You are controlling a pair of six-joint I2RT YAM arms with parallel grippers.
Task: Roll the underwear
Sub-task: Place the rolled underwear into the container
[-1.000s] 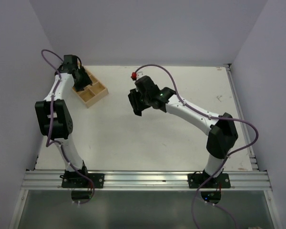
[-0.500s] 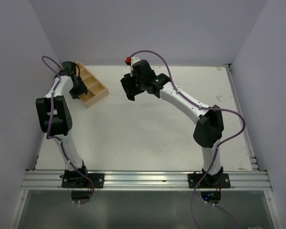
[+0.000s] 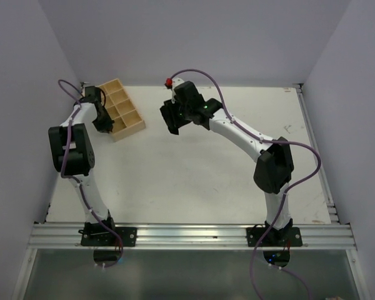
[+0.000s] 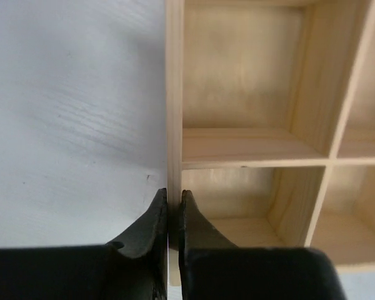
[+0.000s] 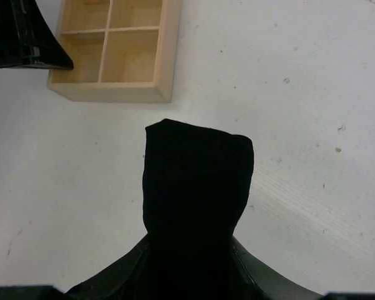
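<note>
Underwear (image 5: 197, 200) is in the right gripper (image 5: 194, 265), jaws clamped on its near end. It is a compact black bundle whose long axis runs straight out from the jaws. The blunt free end points away from the wrist, toward the far left part of the surface (image 3: 194, 181). The free end hangs well above the surface. In the top view the bundle merges with the black gripper and cannot be picked out.

Wooden tray (image 5: 106, 92) with open compartments lies ahead and left of the free end, apart from it, with bare surface between them. The compartments in view hold nothing.

Left gripper (image 4: 172, 200) is at the tray's left side. Its jaws are narrow, pinching the thin outer wall of the tray (image 4: 173, 94), one finger outside and one inside a compartment. From the right wrist, the left gripper (image 5: 25, 44) shows as a dark shape at the tray's left end. Both arms reach to the far side of the surface.
</note>
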